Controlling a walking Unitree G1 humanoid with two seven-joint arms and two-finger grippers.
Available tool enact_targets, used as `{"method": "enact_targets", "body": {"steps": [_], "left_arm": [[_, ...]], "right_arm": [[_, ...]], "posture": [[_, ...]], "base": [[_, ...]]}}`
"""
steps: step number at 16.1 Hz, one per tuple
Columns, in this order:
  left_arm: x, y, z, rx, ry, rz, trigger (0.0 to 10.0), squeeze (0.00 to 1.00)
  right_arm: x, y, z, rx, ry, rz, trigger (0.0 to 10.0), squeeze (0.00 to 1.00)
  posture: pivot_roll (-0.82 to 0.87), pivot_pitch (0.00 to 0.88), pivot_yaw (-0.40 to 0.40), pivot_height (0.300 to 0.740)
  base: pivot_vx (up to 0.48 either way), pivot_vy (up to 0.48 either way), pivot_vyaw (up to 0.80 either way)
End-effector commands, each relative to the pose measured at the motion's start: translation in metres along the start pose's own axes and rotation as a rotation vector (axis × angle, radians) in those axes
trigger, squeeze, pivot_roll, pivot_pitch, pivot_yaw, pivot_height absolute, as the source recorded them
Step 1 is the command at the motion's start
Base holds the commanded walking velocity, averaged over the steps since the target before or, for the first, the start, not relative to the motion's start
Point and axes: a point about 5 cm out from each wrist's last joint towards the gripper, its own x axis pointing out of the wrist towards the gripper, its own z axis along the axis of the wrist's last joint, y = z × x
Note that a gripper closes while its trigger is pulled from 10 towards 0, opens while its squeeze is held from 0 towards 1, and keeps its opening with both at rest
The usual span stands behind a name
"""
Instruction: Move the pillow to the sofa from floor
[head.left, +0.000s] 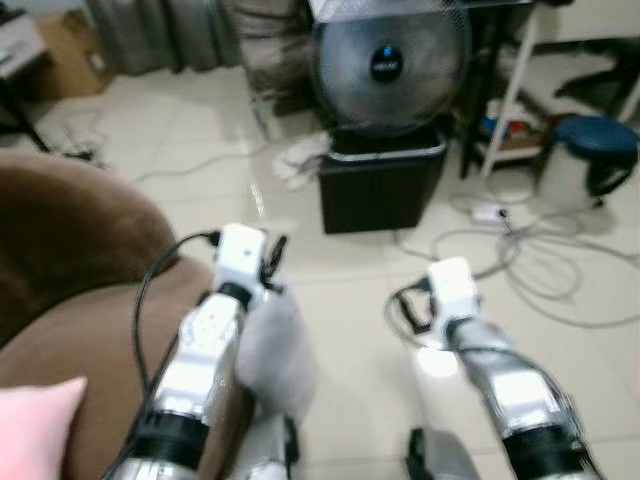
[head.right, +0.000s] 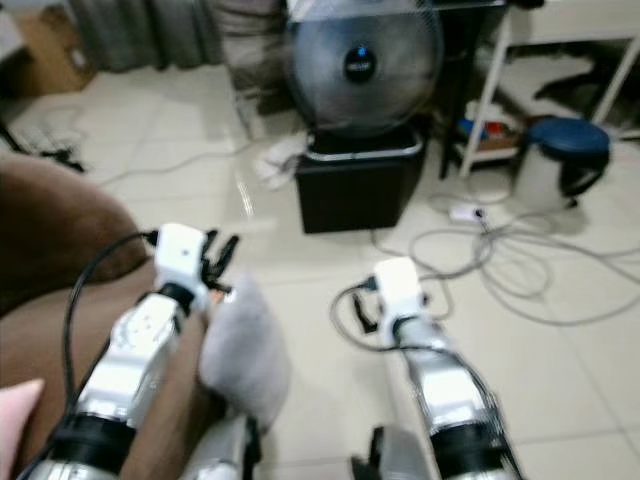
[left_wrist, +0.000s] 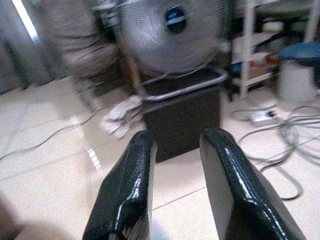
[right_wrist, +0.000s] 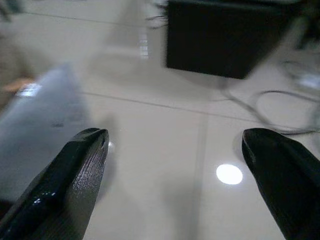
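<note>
Left eye view, items as I read them: brown sofa (head.left: 70, 270) at near left, its seat running under my left arm; a pink cushion (head.left: 35, 430) at the near-left corner of it. A grey pillow (head.left: 272, 350) leans against the sofa's right edge, just beside my left arm, its lower part on the tiled floor (head.left: 350, 330). Left pincer (left_wrist: 175, 170): fingers a little apart, nothing between them, held above the floor and facing the fan (head.left: 388, 65). Right pincer (right_wrist: 175, 165): fingers spread wide, nothing between them, over bare tile to the right of the pillow. Far centre: the fan stands on a black box (head.left: 382, 185). Far right: loose cables (head.left: 540, 260), a blue stool (head.left: 595, 140), a white shelf frame (head.left: 510, 90).
</note>
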Motion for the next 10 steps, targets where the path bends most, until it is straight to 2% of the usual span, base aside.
{"method": "enact_targets", "body": {"steps": [1, 3, 5, 6, 7, 8, 10], "left_arm": [[0.004, 0.005, 0.0, -0.007, 0.019, 0.005, 10.0, 0.0], [0.007, 0.011, -0.003, -0.024, 0.043, 0.003, 10.0, 0.0], [0.011, 0.014, -0.008, -0.076, 0.093, -0.021, 10.0, 0.0], [0.017, 0.014, -0.015, -0.096, 0.151, -0.046, 10.0, 0.62], [0.022, 0.014, -0.019, -0.117, 0.19, -0.064, 10.0, 1.0], [0.027, 0.012, -0.02, -0.145, 0.214, -0.078, 10.0, 1.0], [0.033, 0.011, -0.03, -0.176, 0.324, -0.096, 10.0, 1.0]], "right_arm": [[-0.002, -0.003, 0.003, -0.006, -0.009, -0.022, 10.0, 0.0], [-0.003, -0.003, 0.001, 0.002, -0.008, -0.03, 10.0, 0.0], [-0.003, -0.003, 0.0, 0.006, -0.007, -0.036, 10.0, 0.0], [-0.004, -0.003, -0.001, 0.006, -0.005, -0.036, 10.0, 0.0], [-0.005, -0.002, -0.002, 0.004, -0.003, -0.034, 10.0, 0.0], [-0.006, -0.001, -0.003, -0.001, 0.002, -0.03, 10.0, 0.0], [-0.008, 0.002, -0.007, -0.014, 0.021, -0.017, 10.0, 0.0]], "posture": [[-0.02, 0.0, 0.146, 0.621], [-0.02, 0.0, 0.158, 0.621], [-0.02, 0.0, 0.158, 0.621], [-0.02, 0.0, 0.161, 0.621], [-0.02, 0.0, 0.16, 0.621], [-0.02, 0.0, 0.16, 0.621], [-0.03, 0.0, 0.163, 0.621]], "base": [[0.0, 0.0, 0.0], [0.0, 0.0, 0.0], [0.0, 0.0, 0.0], [0.0, 0.0, 0.0], [0.0, 0.0, 0.0], [0.0, 0.0, 0.0], [0.0, 0.0, 0.0]]}}
